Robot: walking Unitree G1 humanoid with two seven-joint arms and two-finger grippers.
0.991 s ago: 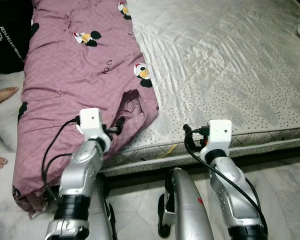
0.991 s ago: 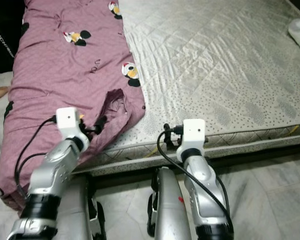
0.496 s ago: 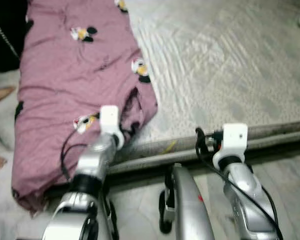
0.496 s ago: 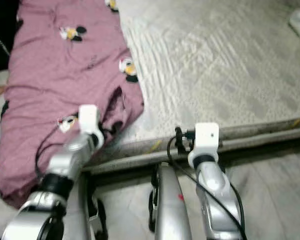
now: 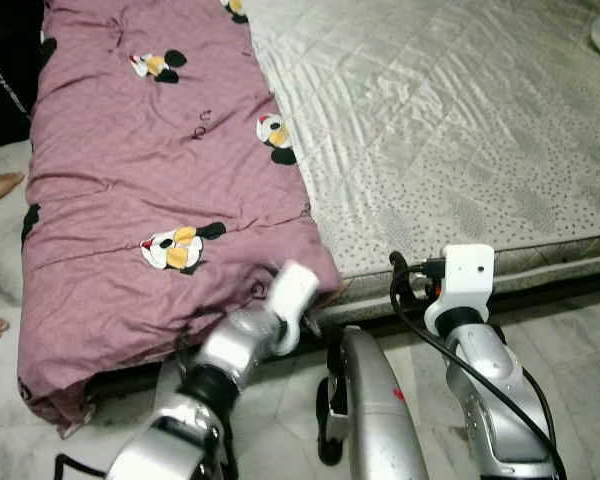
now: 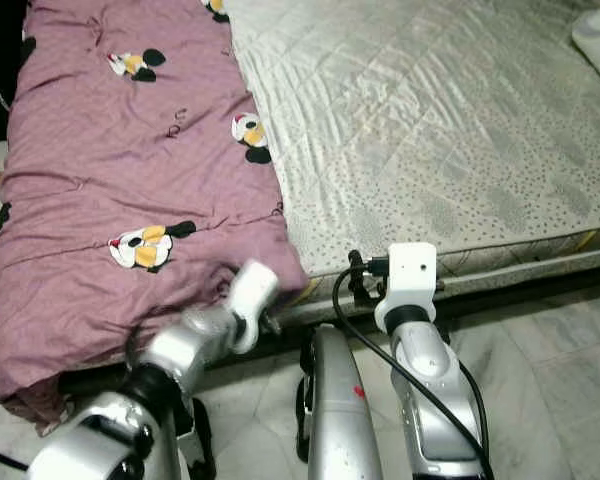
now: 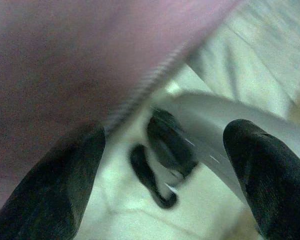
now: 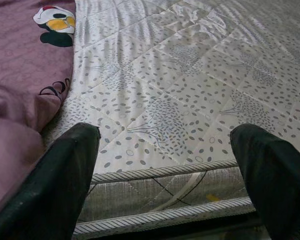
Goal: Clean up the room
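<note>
Since a second ago my left gripper [image 5: 305, 325] has swung down to the blanket's [image 5: 130, 170] lower corner at the mattress [image 5: 460, 120] edge, fingers [image 7: 55, 190] spread, holding nothing. That blanket now lies flatter along the bed's left side. My right gripper [image 8: 165, 180] hovers before the mattress edge, fingers [image 8: 277, 185] spread wide.

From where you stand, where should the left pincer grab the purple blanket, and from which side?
Take the purple blanket at its near right corner, where it overhangs the mattress edge. The hem there hangs free and can go between the fingers. Come from below and in front; the left pincer is open just beneath that hem.
</note>
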